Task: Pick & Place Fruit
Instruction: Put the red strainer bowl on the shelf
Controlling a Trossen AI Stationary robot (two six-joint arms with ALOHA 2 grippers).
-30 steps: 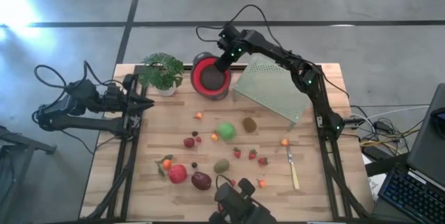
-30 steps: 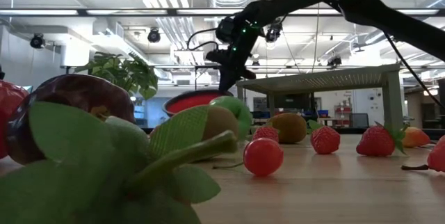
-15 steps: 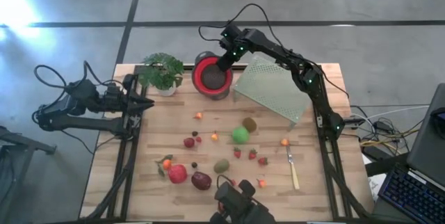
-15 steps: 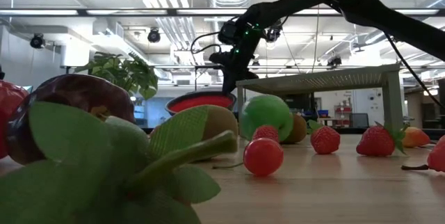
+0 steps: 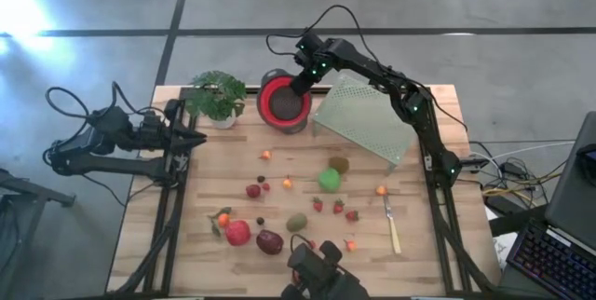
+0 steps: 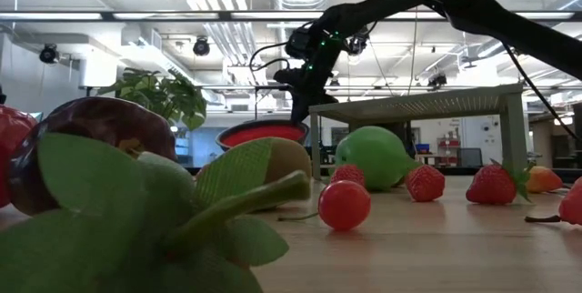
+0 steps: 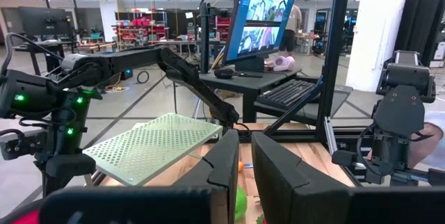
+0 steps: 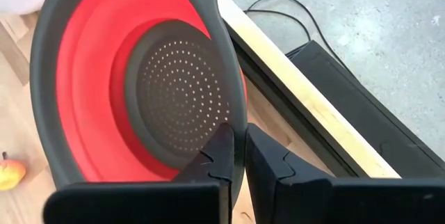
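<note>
**Fruit all on the desk, strainer bowl empty**

Fruit pieces lie scattered over the pale wooden desk (image 5: 223,160), none of them in the red collapsible colander (image 5: 283,102) at the far edge, whose perforated dark base shows bare in the right wrist view. By that, the sorting has hardly begun and nearly all of it is left.

The right hand (image 8: 236,156) has its two fingers pinched onto the colander's dark rim, one inside the wall and one outside. The left hand (image 7: 245,175) waits above the desk's left side, fingers a narrow gap apart and holding nothing.

The green apple (image 5: 328,179) is smooth, glossy and round, sitting just beside a fuzzy brown kiwi (image 5: 338,163); a second kiwi (image 5: 296,222) lies nearer the front. A shiny red apple (image 5: 238,233) and a dark maroon plum (image 5: 270,241) rest close together at the front left. Small dimpled strawberries (image 5: 336,207) and tiny orange pieces dot the middle.

Also there: a leafy potted plant (image 5: 216,97), a pale green perforated rack (image 5: 365,118) on legs, and a slim pale-handled knife (image 5: 392,225)
</note>
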